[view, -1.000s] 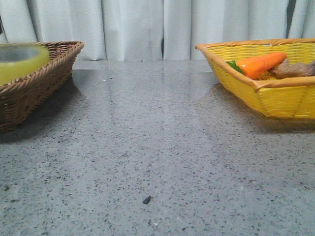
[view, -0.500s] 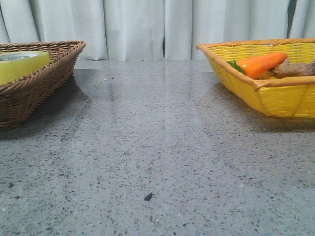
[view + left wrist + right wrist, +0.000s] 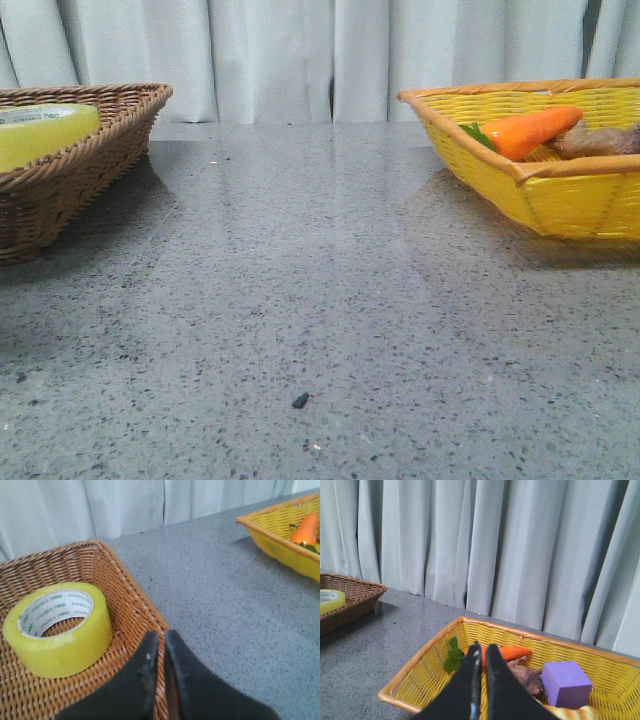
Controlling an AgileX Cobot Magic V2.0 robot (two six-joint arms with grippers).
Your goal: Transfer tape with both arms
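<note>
Tape (image 3: 59,627) whole only in left wrist view; left end effector (image 3: 160,645), right end effector (image 3: 481,655) both closed, empty.

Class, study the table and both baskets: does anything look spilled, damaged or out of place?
Only a small dark speck on the grey table near the front edge. The tape lies flat in the brown basket; nothing is spilled.

There are two baskets on one bench (image 3: 320,300): one brown wicker basket (image 3: 135,605) and one yellow basket (image 3: 425,665). The brown one holds a single roll of tape (image 3: 60,627), while the yellow one holds one toy carrot (image 3: 507,653), one purple block (image 3: 566,682), one brownish lump (image 3: 527,675) (its kind is unclear) and one pale item at the frame edge (image 3: 570,713). Two end effectors are in view, the left end effector (image 3: 159,645) and the right end effector (image 3: 482,652).
</note>
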